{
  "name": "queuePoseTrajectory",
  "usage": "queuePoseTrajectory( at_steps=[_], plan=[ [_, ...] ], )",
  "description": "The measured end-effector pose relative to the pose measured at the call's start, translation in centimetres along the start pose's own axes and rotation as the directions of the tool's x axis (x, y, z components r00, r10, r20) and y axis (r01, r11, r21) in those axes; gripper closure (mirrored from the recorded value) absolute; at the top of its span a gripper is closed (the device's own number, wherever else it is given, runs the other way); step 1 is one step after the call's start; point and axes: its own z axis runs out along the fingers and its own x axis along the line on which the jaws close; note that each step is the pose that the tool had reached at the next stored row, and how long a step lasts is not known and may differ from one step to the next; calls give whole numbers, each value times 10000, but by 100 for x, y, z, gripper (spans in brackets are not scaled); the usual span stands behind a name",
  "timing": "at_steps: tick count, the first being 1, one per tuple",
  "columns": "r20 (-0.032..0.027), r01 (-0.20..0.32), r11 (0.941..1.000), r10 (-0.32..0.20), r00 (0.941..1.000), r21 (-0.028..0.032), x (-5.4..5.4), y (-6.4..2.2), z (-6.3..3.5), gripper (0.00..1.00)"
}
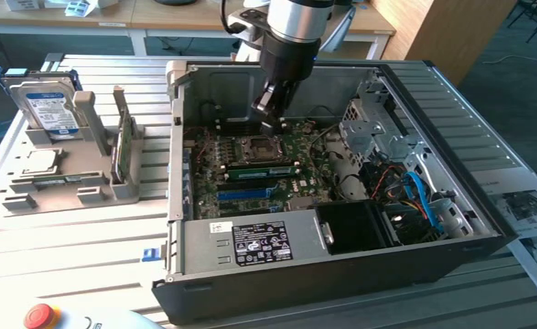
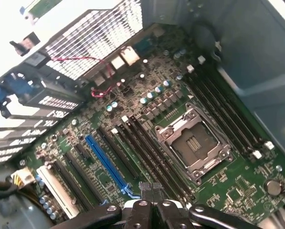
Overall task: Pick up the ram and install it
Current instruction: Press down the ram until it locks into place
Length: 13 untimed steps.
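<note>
A thin greenish stick that looks like the ram (image 1: pixel 67 179) lies flat in the grey fixture (image 1: pixel 30 195) at the exterior view's left, far from my gripper. My gripper (image 1: pixel 270 120) hangs inside the open computer case (image 1: pixel 341 274), just above the motherboard (image 1: pixel 249 185) behind the CPU socket (image 1: pixel 254 146). In the wrist view the fingertips (image 2: pixel 147 187) are pressed together with nothing between them, over the dark memory slots (image 2: pixel 147 152) beside the CPU socket (image 2: pixel 192 143). A bright green strip (image 1: pixel 263 170) runs along the slots; I cannot tell whether it is a seated stick.
On the fixture stand a blue-labelled hard drive (image 1: pixel 53 110) and a larger green card on edge (image 1: pixel 122 144), with a CPU chip (image 1: pixel 38 161) lying flat. The power supply (image 1: pixel 249 243), drive cage (image 1: pixel 378 133) and blue cables (image 1: pixel 424 199) crowd the case. A red stop button (image 1: pixel 41 315) sits near the front.
</note>
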Motion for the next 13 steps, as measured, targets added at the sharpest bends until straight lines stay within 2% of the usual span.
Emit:
queuePoseTrajectory(
  at_steps=[7, 13],
  plan=[
    [28, -891, 9960, 892, 9960, -45, 0, 0, 0, 90],
    [49, -1655, 9862, 1656, 9862, -86, 0, 0, 0, 90]
  ],
)
